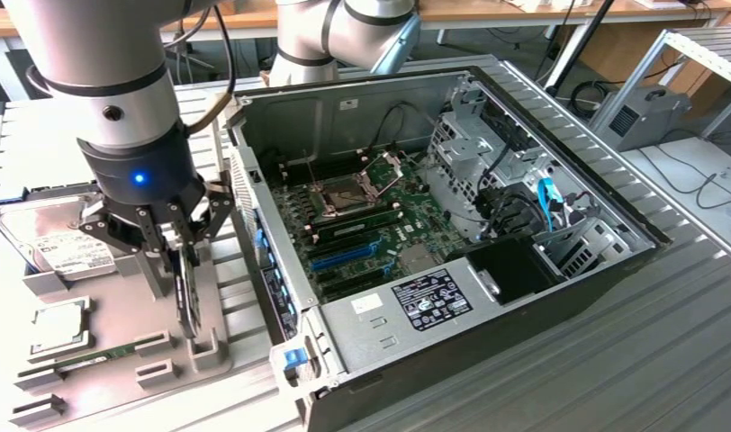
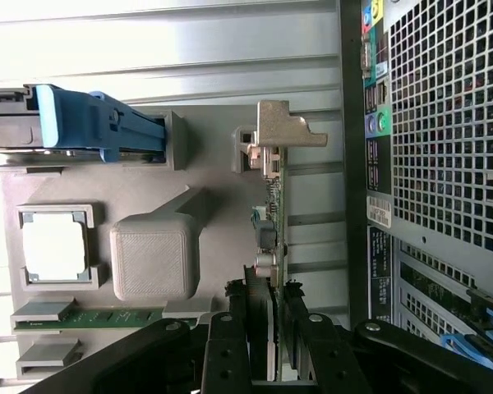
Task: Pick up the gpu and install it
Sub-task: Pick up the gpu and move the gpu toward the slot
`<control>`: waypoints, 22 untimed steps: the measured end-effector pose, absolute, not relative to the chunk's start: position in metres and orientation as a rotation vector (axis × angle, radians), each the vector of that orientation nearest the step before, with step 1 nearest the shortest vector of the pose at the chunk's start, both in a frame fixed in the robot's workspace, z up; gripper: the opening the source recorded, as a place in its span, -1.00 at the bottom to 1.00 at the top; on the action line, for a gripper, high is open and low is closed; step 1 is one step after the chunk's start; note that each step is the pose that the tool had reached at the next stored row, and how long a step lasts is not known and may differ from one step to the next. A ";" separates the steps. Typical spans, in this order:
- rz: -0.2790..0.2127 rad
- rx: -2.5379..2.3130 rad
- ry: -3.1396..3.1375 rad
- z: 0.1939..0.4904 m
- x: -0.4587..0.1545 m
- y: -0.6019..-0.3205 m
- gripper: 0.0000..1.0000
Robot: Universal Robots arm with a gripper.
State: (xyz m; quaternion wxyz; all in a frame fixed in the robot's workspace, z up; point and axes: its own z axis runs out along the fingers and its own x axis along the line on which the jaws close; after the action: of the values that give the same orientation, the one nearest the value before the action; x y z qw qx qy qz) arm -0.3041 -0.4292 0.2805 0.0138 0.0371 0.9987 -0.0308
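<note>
The gpu (image 1: 189, 310) hangs on edge just above the grey holder tray (image 1: 113, 400), at the exterior view's left of the open computer case (image 1: 378, 310). My gripper (image 1: 179, 270) hangs straight down over it with its black fingers on both faces of the card. In the wrist view the gpu (image 2: 273, 213) runs edge-on, a green board with small parts and a metal bracket at its far end. The gripper (image 2: 263, 310) is shut on its near end, and the card is lifted just above the tray's supports.
On the tray lie a silver hard drive (image 1: 48, 245), a processor chip (image 1: 56, 326) and a narrow memory stick (image 1: 95, 356). The case's motherboard (image 1: 365, 225) has blue card slots (image 1: 341, 257). The case's rear grille (image 2: 452, 123) is close beside the gpu.
</note>
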 end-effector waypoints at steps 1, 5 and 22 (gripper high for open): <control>-0.096 0.116 3.110 0.281 -0.304 -0.429 -0.41; -0.096 0.116 3.110 0.283 -0.304 -0.429 -0.41; -0.096 0.116 3.110 0.288 -0.304 -0.429 -0.41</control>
State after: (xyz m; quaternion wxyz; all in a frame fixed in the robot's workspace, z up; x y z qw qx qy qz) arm -0.3041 -0.4292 0.2877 0.0138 0.0371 0.9987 -0.0308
